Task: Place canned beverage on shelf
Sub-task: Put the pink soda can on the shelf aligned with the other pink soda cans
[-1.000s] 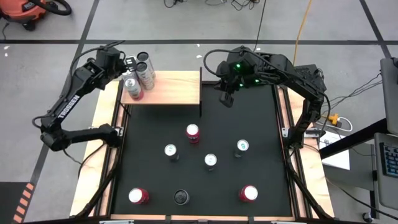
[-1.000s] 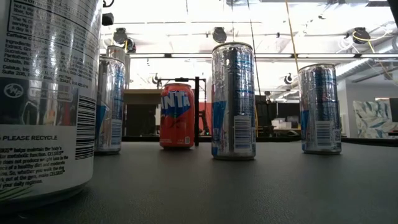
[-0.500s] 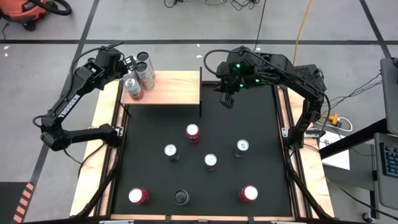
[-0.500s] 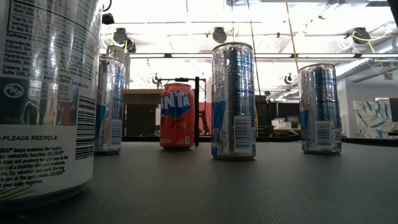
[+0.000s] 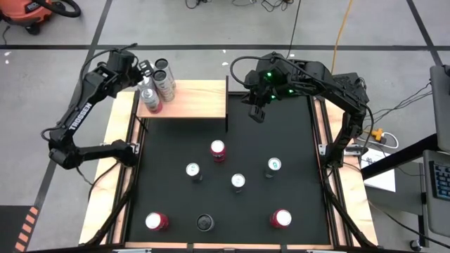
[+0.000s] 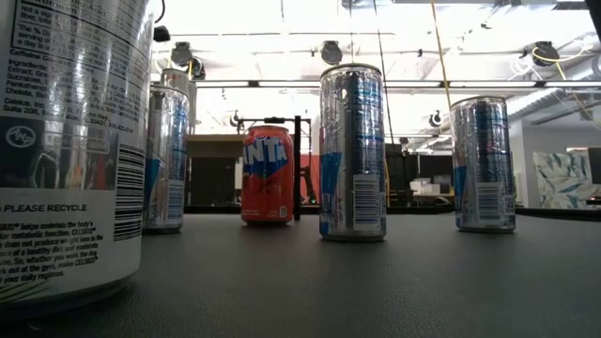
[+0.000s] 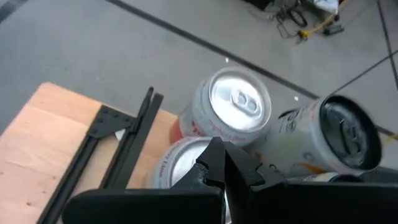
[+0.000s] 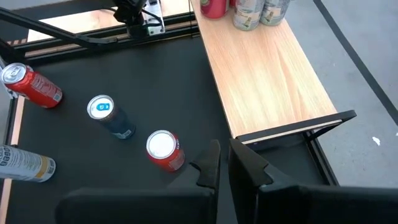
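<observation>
Two grippers are closed and hold nothing. The left gripper [image 5: 145, 69] sits at the shelf's far left corner, its fingers [image 7: 219, 163] pressed together just above the four cans [image 5: 157, 83] that stand clustered there. In the left wrist view two of these cans show silver tops and one a dark top. One can on the shelf [image 5: 193, 100] has a red body, seen in the right wrist view beside two pale ones.

The right gripper [image 5: 256, 112] hangs over the black mat [image 5: 302, 169] just off the shelf's right end, fingers nearly touching, with the wood board and its black supports ahead of it.

Seven more cans stand upright on the mat: a red can [image 5: 218, 149] nearest the shelf, three silver-topped ones [image 5: 238, 181] in the middle, and along the near edge two red cans [image 5: 156, 221] with a dark-topped can [image 5: 204, 223] between them.

From the low view, tall silver cans [image 6: 352, 150] and an orange can [image 6: 268, 175] stand on the mat.
</observation>
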You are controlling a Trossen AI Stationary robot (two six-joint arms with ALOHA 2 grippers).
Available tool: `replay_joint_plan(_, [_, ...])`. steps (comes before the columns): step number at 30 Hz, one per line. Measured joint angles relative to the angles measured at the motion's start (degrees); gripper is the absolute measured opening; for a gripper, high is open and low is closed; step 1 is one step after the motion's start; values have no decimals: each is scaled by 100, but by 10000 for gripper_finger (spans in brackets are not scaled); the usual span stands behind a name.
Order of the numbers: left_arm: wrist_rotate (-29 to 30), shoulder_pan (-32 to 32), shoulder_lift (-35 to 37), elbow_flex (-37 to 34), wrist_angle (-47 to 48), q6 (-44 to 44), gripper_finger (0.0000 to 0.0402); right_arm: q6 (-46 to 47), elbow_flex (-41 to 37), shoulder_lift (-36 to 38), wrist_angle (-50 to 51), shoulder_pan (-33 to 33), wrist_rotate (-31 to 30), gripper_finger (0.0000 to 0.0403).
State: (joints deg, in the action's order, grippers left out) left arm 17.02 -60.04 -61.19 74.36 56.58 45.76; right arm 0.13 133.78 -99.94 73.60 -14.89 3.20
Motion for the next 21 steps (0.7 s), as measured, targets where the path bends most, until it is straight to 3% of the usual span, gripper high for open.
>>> replay_joint_plan(21, [172,-10,-149,-3,336,-306,0,-125,0,0,-2,0,-1,11])
